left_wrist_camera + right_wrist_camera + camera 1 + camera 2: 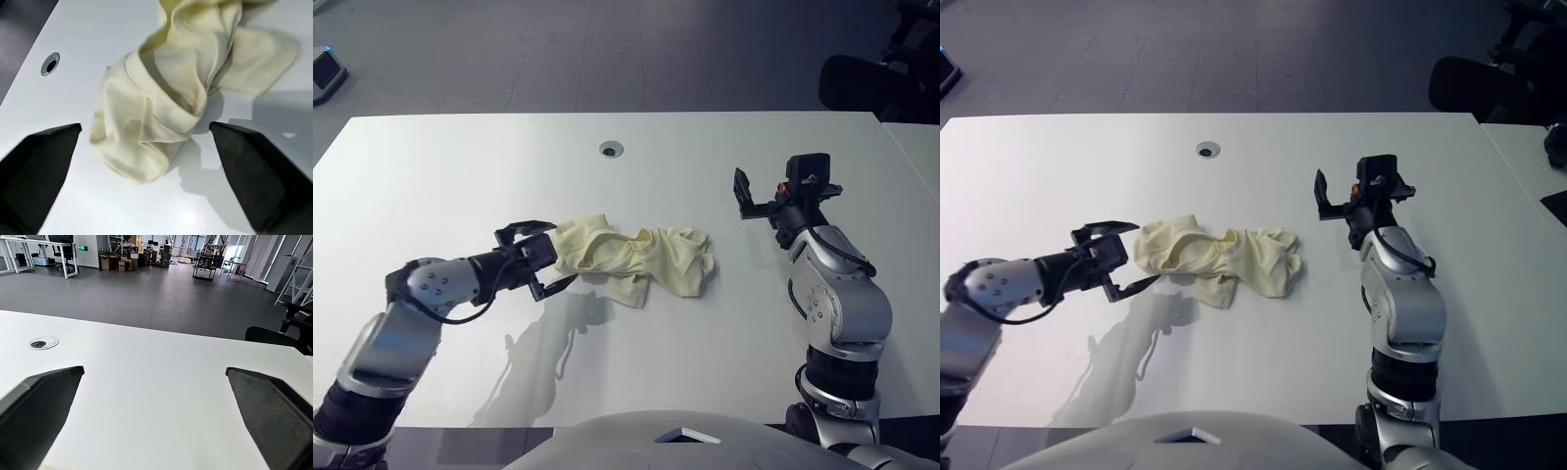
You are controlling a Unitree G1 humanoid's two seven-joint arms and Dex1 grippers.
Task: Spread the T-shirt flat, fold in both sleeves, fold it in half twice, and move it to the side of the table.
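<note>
Where the white rectangular table [431, 176] carries the work, the left hand [558, 255] lies low over its near-left part, reaching in toward the middle. Its two black fingers [530, 231] are spread wide and hold nothing. They stand on either side of the left end of the pale yellow cloth T-shirt [641, 257]. In the left wrist view the bunched end of the shirt sits in the gap of the hand [145, 126], and bare table shows between the cloth and each fingertip.

The T-shirt lies near the centre of the table in a crumpled, twisted heap, stretched from left to right. It is not spread flat: folds and ridges run across it, and a loose flap sticks out from the middle of its near side. I cannot tell which part is a sleeve.

Beyond the shirt, toward the far edge, a small round grey cable port [611, 149] is set into the tabletop.

To the right of the shirt and well apart from it, the right hand [778, 181] is raised above the table. Its dark fingers are wide apart and empty, and in the right wrist view plain white tabletop shows between them [154, 368].

Past the far-right corner stands a black office chair [862, 83] on the grey floor.
</note>
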